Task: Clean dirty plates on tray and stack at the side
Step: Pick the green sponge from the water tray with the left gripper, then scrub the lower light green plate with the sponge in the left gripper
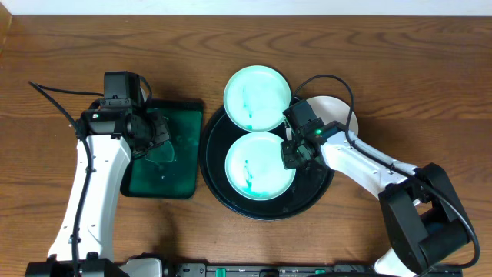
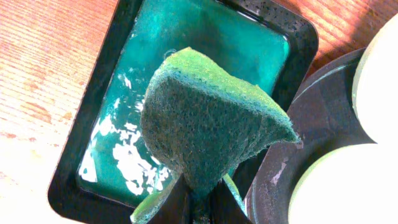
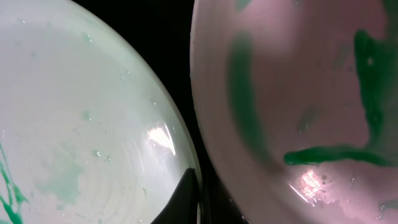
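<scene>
Overhead, the round black tray (image 1: 217,188) is seen at the middle of the tabletop (image 1: 61,61), and two of the plates are borne by it. The near plate (image 1: 260,165) lies flat inside and the far plate (image 1: 257,98) rests across the far rim; both are marked with teal smears. A third plate (image 1: 338,111), plain white as far as can be told, lies at the far right of the tray, partly hidden by the right arm. Whether it rests on the rim or wholly on the tabletop cannot be told. The right tool (image 1: 294,151) is placed at the right edge of the near plate, and the left tool (image 1: 148,129) is held over the rectangular green tray (image 1: 177,165) at the left. From the left wrist, the left tool (image 2: 202,202) is seen clamped on a green sponge (image 2: 211,118) above the teal liquid in the rectangular green tray (image 2: 205,31), with the round black tray (image 2: 317,118) and two plate edges at the right. From the right wrist, two plates are seen very close, the left one (image 3: 81,112) faintly stained and the right one (image 3: 298,81) crossed by green streaks. One dark finger (image 3: 185,198) shows clearly, beside the left plate's rim, and the right tool is closed. The task is judged to be at an early stage: at most one plate is finished, two are yet to be wiped, and no stack has been built.
</scene>
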